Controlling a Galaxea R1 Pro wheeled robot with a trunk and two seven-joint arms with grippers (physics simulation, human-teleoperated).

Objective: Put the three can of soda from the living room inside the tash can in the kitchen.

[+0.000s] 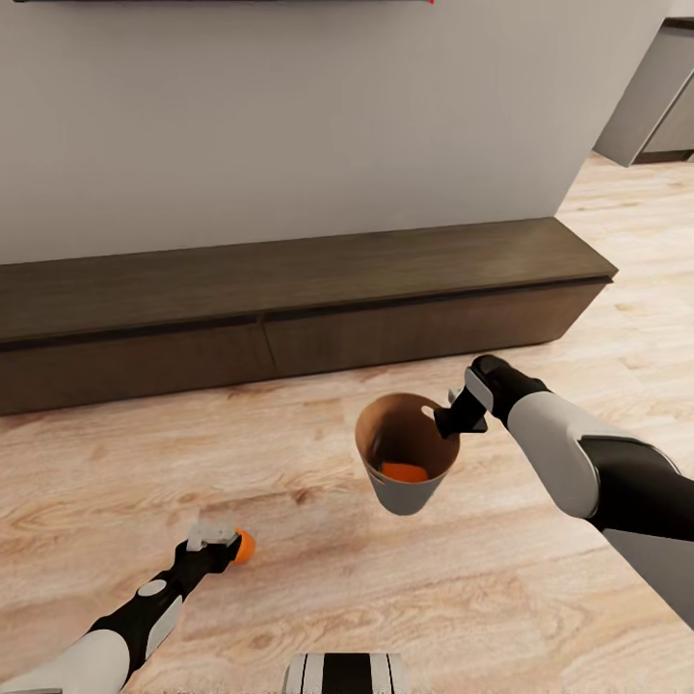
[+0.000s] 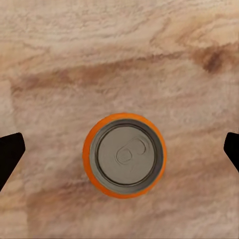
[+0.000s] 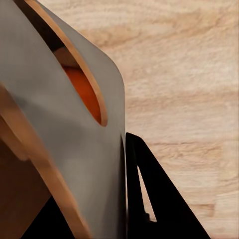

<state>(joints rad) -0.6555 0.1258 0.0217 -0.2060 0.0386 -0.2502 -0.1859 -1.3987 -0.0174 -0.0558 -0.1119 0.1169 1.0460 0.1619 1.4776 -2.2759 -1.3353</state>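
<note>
my left gripper (image 2: 119, 154) hangs spread wide, the orange can (image 2: 124, 155) upright midway between its fingers. my right gripper (image 1: 453, 416) pinches the bin (image 1: 405, 463) rim; tilt could spill the can inside (image 1: 403, 471).

My left arm (image 1: 145, 612) is a slim black forearm with a small grey oval inset, widening to a white shell, ending in a black wrist with a pale grey block. My right arm (image 1: 578, 463) has a white forearm shell between glossy black segments. My fingers (image 3: 159, 199) are matte black wedges. A black-and-white striped panel (image 1: 347, 673) sits below.
</note>
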